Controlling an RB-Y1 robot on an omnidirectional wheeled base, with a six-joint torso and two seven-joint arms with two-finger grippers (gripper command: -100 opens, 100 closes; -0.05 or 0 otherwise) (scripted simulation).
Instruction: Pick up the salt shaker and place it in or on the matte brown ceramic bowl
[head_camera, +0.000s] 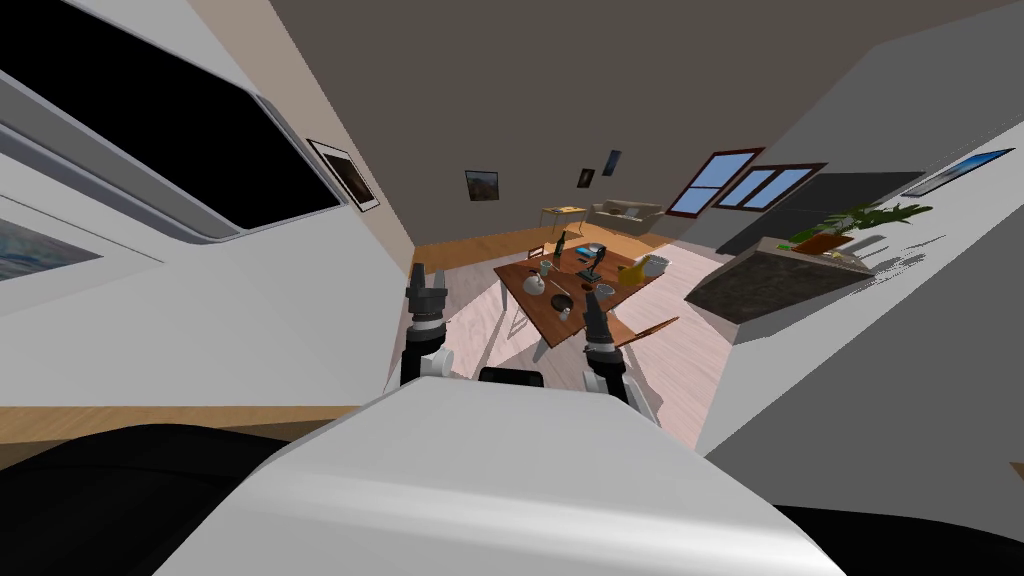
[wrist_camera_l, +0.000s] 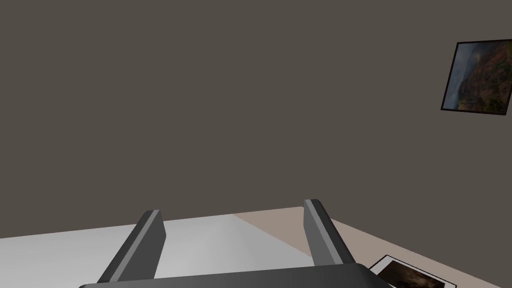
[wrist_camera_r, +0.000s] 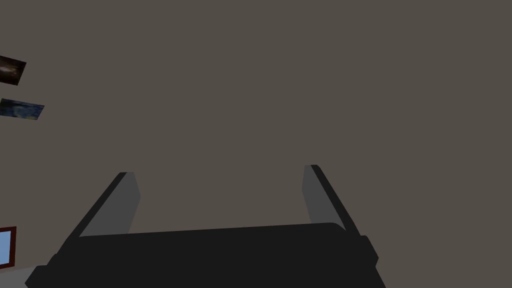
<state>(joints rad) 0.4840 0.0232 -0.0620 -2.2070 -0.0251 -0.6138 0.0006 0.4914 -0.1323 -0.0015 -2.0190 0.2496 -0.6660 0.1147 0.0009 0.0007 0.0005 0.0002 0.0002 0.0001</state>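
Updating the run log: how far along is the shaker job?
Done: nothing; left tool and right tool stand open, empty. In hand: facing the table ahead; shaker and bowl too small to single out there. Left: approach, grasp, place.

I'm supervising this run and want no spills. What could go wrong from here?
The table is crowded with small things; the shaker is too small to single out, so a wrong grab or knocked neighbour is possible. The left gripper and right gripper are open but aimed off the table, so the reach could start blind.
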